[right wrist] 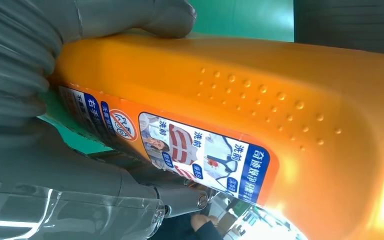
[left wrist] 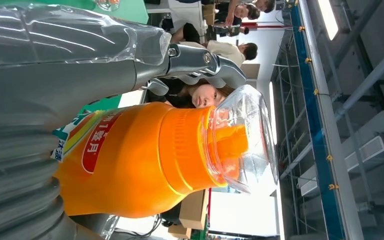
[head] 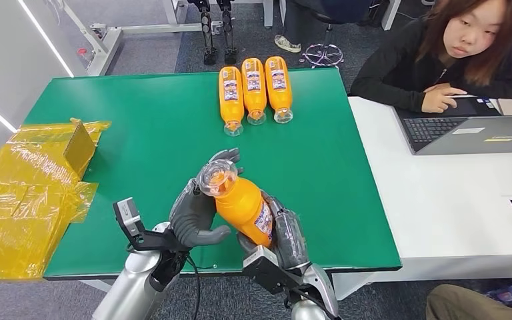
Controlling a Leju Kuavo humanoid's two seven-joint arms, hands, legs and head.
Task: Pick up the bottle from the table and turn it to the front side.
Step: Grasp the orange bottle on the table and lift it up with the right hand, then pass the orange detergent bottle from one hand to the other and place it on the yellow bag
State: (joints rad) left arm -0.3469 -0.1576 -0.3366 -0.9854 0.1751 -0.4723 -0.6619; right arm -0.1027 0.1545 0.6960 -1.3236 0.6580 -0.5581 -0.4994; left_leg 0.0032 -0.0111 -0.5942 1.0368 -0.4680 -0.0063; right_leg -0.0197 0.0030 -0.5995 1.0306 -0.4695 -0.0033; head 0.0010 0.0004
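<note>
- Bottle [head: 240,203]: orange, with a clear cap, lifted above the near edge of the green table [head: 140,153] and tilted, cap end up and away from the robot.
- Left hand [head: 197,213] is open beside the bottle's upper part, on its left; the fingers reach out past the neck and the thumb points toward the bottle.
- Right hand [head: 283,237] grips the lower body from the right and underneath, fingers wrapped against the label side.
- In the left wrist view the bottle [left wrist: 145,155] lies just beside the thumb, with a red and green label and the clear cap over an orange nozzle.
- In the right wrist view the bottle [right wrist: 260,110] presses against the hand; a blue and white printed label faces the camera, probably the back label, though the print is too small to be sure.
- Three more bottles [head: 254,93] lie side by side well beyond the hands, caps toward the robot.
- Yellow bags [head: 27,193] sit to the left of the left hand.
- A person [head: 453,53] sits beyond the right hand at a white desk with a laptop [head: 470,133].
</note>
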